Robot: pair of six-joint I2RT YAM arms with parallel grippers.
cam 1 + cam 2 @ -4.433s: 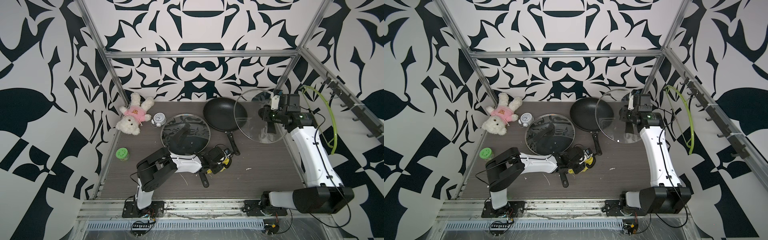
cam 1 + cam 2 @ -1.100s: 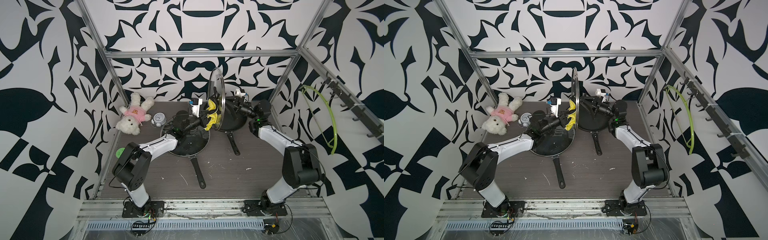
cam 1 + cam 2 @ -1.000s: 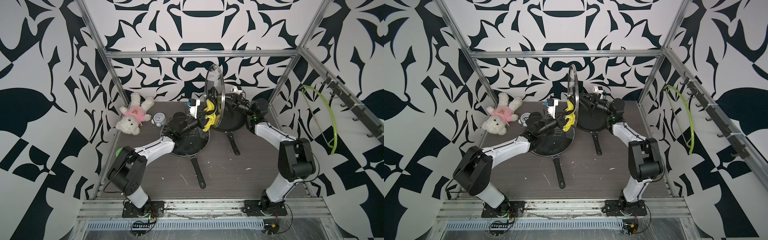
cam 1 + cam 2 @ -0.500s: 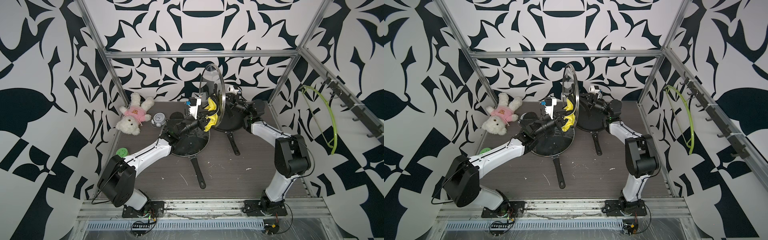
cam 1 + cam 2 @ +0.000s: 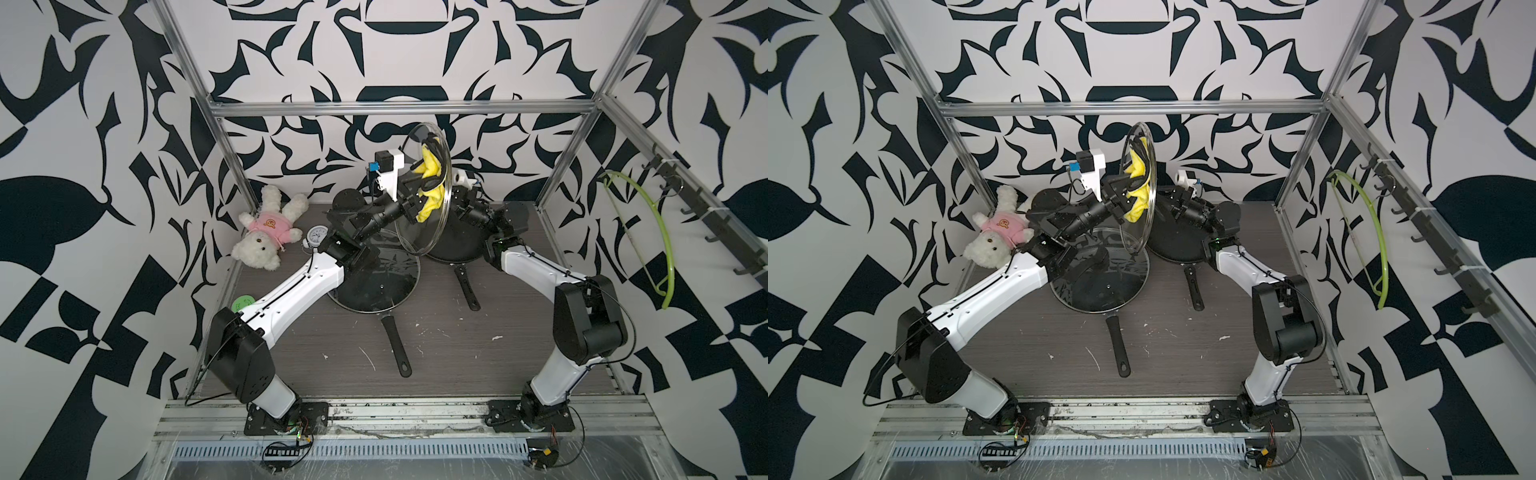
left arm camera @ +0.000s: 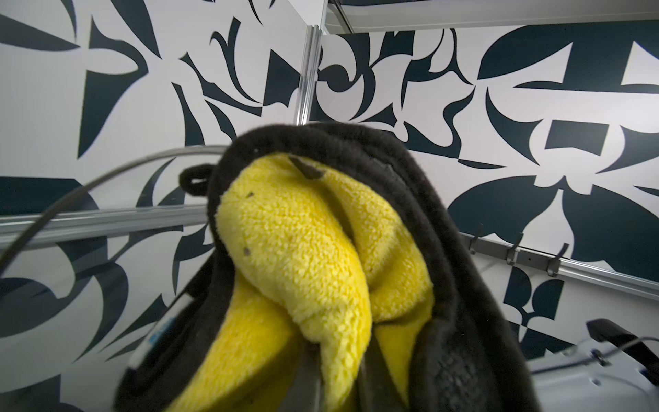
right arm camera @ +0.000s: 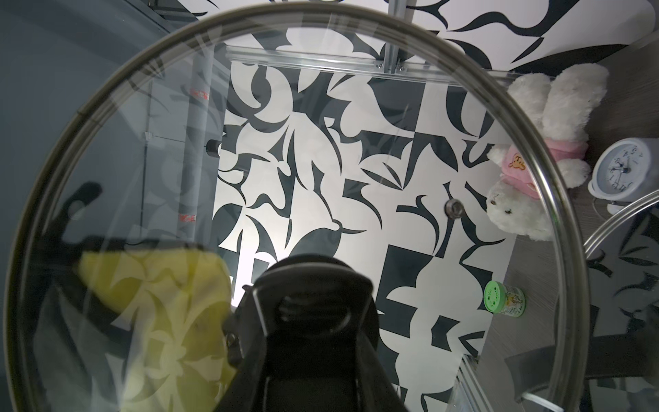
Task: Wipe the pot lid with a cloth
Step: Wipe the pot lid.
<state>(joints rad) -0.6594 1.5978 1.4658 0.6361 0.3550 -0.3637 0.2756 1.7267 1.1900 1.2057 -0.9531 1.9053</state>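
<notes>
Nearest the front, on the scuffed grey surface (image 5: 436, 357), a black frying pan (image 5: 394, 345) lay with its handle pointing forward and a second glass lid (image 5: 378, 286) resting flat on it. A green-capped jar (image 5: 243, 302) stood at the left edge, and another black pan (image 5: 455, 251) sat just behind and to the right, uncovered. Above those two pans the pot lid (image 5: 415, 237) was held up off the surface, on edge and nearly vertical. The right end effector (image 5: 1160, 201) gripped it by the centre knob from the right side, as the right wrist view showed. The left end effector (image 5: 415, 201) was clenched on the cloth (image 5: 430, 195), which was bunched, yellow with dark trim, and pressed against the lid's left face in its upper half in both top views. Seen through the glass in the right wrist view, the cloth sat beside the knob. Further back on the left lay a white teddy bear (image 5: 266, 237) in a pink top, with a small clock (image 5: 316, 237) just beside it. A green hanger (image 5: 650, 232) hung on the right wall rail.
</notes>
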